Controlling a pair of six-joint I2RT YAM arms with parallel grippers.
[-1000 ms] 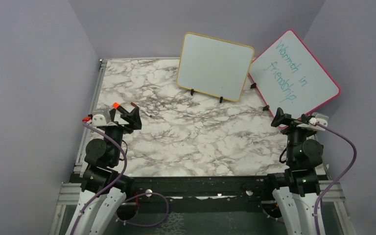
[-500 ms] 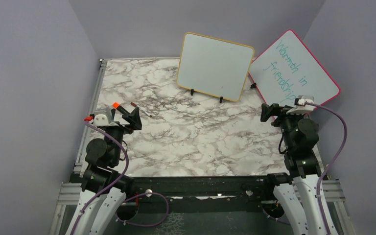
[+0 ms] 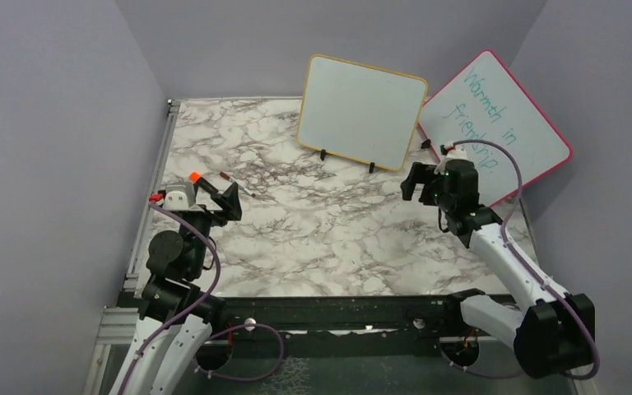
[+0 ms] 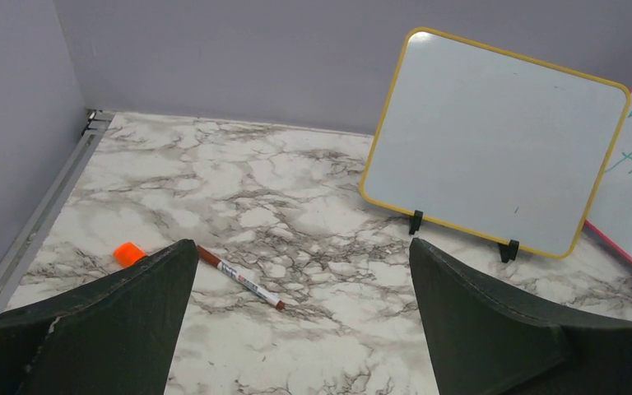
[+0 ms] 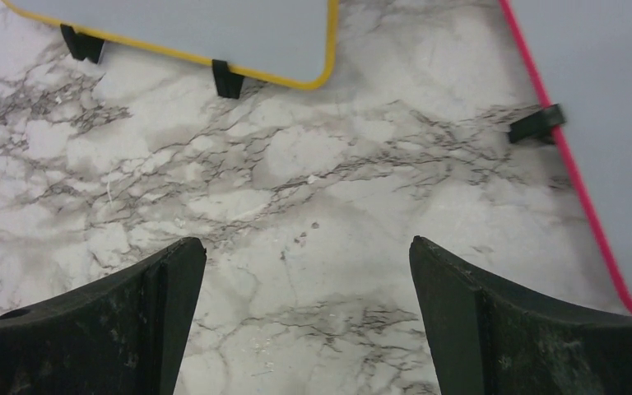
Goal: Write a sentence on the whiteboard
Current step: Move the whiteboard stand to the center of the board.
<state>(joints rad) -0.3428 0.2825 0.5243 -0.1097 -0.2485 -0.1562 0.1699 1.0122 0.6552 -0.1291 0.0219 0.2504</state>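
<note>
The whiteboard (image 3: 362,111) with the yellow-tan frame leans upright on black clip feet at the back of the marble table. Its face is blank in every view (image 4: 494,140) (image 5: 214,25), and no sentence shows on it. A red-brown marker (image 4: 240,278) lies flat at the left, with an orange cap (image 4: 129,253) beside it. My left gripper (image 4: 302,247) hovers open just short of the marker (image 3: 230,178) with nothing between its fingers. My right gripper (image 3: 418,181) is open and empty, tilted down over the table just in front of the whiteboard's right corner (image 5: 306,243).
A pink-red-framed board (image 3: 498,132) with teal handwriting leans against the back right wall, close behind my right arm; its edge and a black foot (image 5: 535,123) show in the right wrist view. Purple walls close in the table (image 3: 321,230) on three sides.
My right arm has reached forward and to the left, from the table's right edge to in front of the whiteboard's right corner. The left arm has barely shifted. Both grippers stayed open.
</note>
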